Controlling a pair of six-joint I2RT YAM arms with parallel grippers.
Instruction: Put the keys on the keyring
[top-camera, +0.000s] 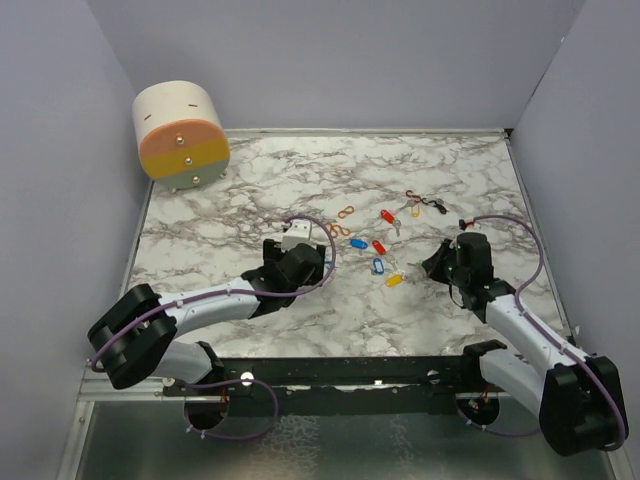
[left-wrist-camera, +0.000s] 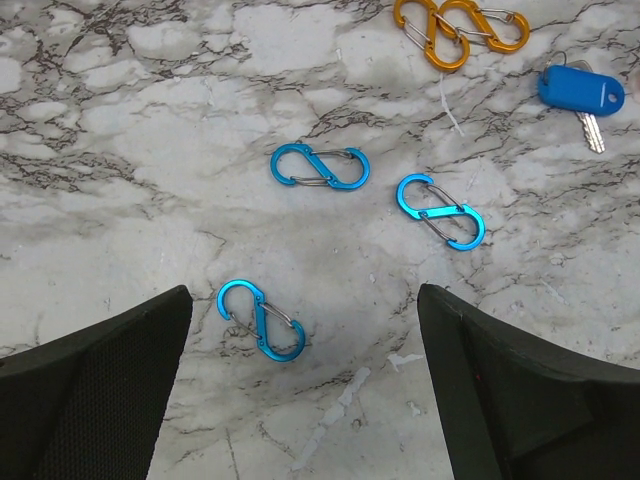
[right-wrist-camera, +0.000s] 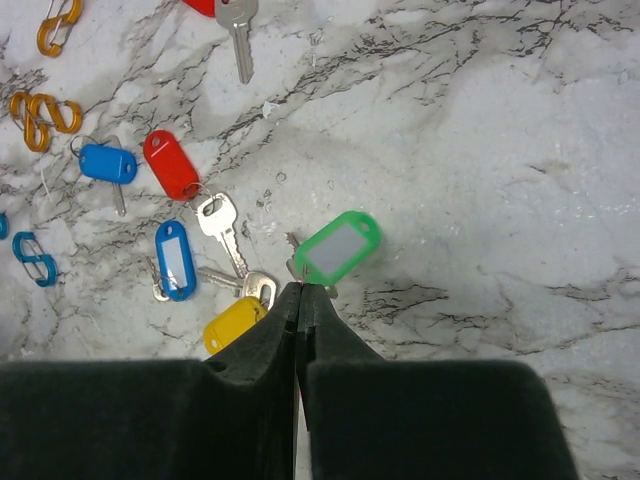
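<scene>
Black against the marbled worktop (right-wrist-camera: 500, 150), the right claw (right-wrist-camera: 298, 292) is closed, its two fingers flat against each other. Their tips meet at the ring end of the green key tag (right-wrist-camera: 338, 247) and hold it there. The green tag hangs from the tips, off the marble, and its label window shows plain white with no writing. Just left of the tips is a yellow key tag (right-wrist-camera: 235, 323), partly hidden by the finger. Past it a silver key (right-wrist-camera: 222, 222) lies beside a blue windowed tag (right-wrist-camera: 173, 260), whose insert is also blank. Farther out are a red tag (right-wrist-camera: 171, 164) and a solid blue tag (right-wrist-camera: 108, 163), each with a small key. Beyond those a pair of orange clips (right-wrist-camera: 40, 115) lies near the left edge of the right wrist view. The left claw (left-wrist-camera: 302, 300) stands wide, its fingers far apart at the lower corners of its own view. Three blue figure-eight clips (left-wrist-camera: 320, 166) lie separately on the marble ahead of it, one of them between the fingers. From above, the keys sit in a loose cluster between the two arms. A round drum-shaped box (top-camera: 182, 135) with an orange and yellow face rests at the far left corner, well apart from them.
</scene>
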